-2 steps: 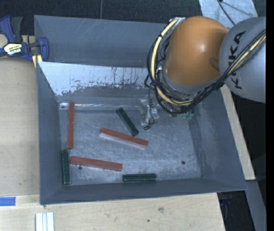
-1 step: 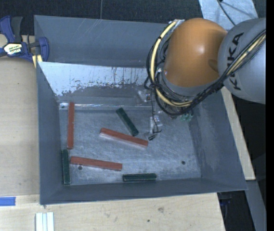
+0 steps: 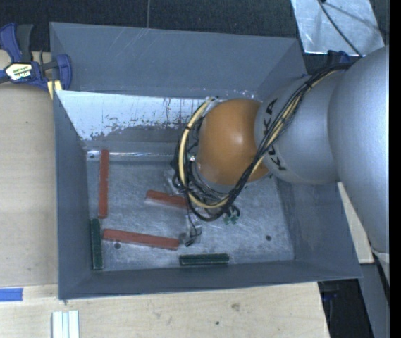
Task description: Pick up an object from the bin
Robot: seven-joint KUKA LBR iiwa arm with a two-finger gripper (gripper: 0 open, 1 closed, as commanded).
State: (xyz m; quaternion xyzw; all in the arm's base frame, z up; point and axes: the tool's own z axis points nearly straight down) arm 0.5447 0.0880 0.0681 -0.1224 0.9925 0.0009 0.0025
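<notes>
Five flat sticks lie in the grey bin (image 3: pixel 186 62), with the hand (image 3: pixel 192 235) low near the middle of its floor.
The hand sits at the right end of the lower red stick (image 3: pixel 140 239), just below another red stick (image 3: pixel 165 198) and above a dark green stick (image 3: pixel 204 260). How far it is open cannot be told.

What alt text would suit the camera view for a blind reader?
A robot arm's gripper sits low in a grey metal bin, by the right end of a red stick. Other red sticks and dark green sticks lie scattered around.
</notes>
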